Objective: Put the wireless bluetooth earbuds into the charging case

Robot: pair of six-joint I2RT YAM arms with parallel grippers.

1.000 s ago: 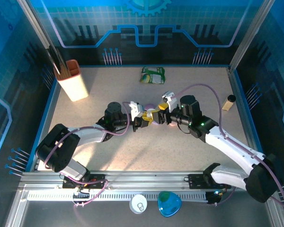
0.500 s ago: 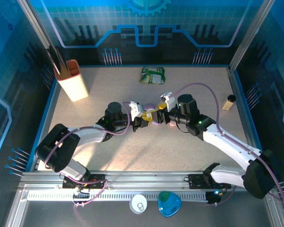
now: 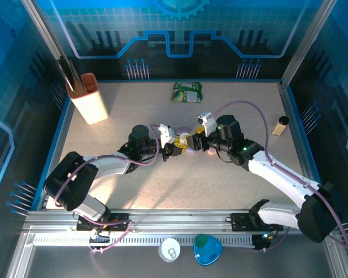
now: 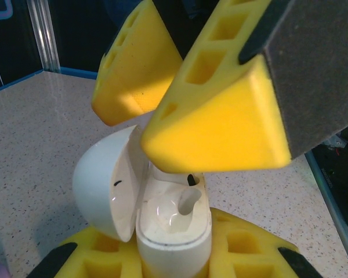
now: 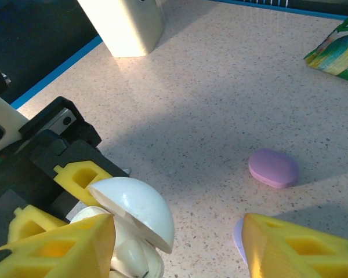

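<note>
My left gripper (image 4: 174,263) is shut on a white charging case (image 4: 175,234), held upright with its lid (image 4: 104,182) swung open to the left. One earbud well in the case (image 4: 188,205) is bare. My right gripper (image 5: 174,249) is open, its yellow fingers (image 4: 220,121) hovering just over the case's top. In the right wrist view a pale white earbud (image 5: 129,258) sits in the case body beside the left finger (image 5: 52,246). From above, the left gripper (image 3: 173,149) and the right gripper (image 3: 191,142) meet at mid-table.
A lilac pebble case (image 5: 272,168) lies on the table beyond the right gripper, and a pale lilac piece (image 5: 239,237) peeks from behind its right finger. A beige holder (image 3: 90,98) stands back left, a green packet (image 3: 187,91) at the back, a small bottle (image 3: 280,125) far right.
The right arm has shifted only slightly, its fingers still over the open case. The left arm and the case have stayed still.
</note>
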